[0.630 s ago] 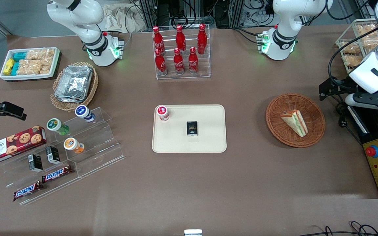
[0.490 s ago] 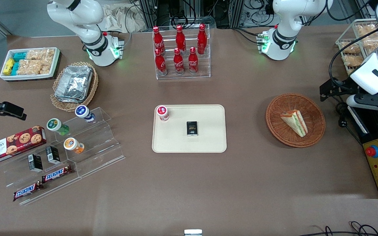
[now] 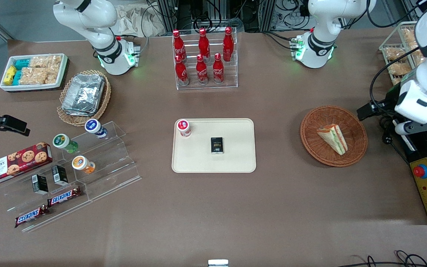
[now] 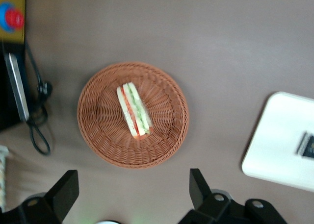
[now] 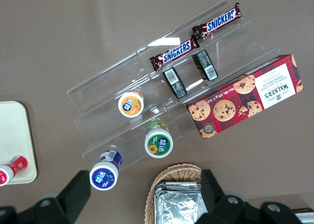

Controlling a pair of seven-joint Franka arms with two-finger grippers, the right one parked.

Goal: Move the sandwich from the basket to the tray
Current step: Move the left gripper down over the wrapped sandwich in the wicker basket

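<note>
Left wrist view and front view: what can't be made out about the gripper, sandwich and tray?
- Gripper, open: fingertips visible, body cut off by the left wrist view's edge; fingers visible below the arm in front view.
- Sandwich in basket: underside hidden.
- Tray: partly cut off in left wrist view.
- Black box: label too small.

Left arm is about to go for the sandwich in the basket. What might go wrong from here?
1. The sandwich lies on its side in the shallow woven basket; the open gripper, off to the basket's side in the front view, may clip the rim or drag the basket along.
2. The wedge looks soft, so a hard pinch may squash it.
3. The tray already holds a red-capped bottle and a small black box; a careless drop may hit them.
</note>
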